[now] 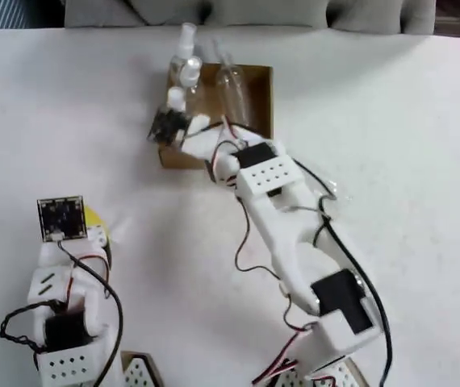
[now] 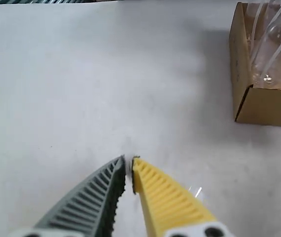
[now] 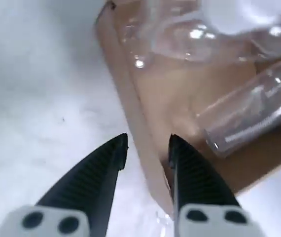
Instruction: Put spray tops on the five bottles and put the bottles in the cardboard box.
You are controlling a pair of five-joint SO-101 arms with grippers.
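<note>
The cardboard box (image 1: 259, 101) is where most things now sit. Clear bottles (image 3: 249, 113) lie on its floor, and at least three white spray tops (image 1: 190, 71) crowd the side of the box where the right arm has its gripper, though I cannot count five bottles for certain. The right gripper (image 3: 148, 143) hangs at that same side with its fingers spread and empty, one outside the box wall and the other inside it, so the wall runs between them. The closest bottle lies just beyond the inner finger, inside the box, with its long axis slanting across the floor rather than in line with the jaws. The left gripper (image 2: 129, 165) rests well apart from the box over bare table, with its grey and yellow fingers pressed together on nothing. Any last nudge or check inside the box looks like the right arm's job, since it is far nearer.
</note>
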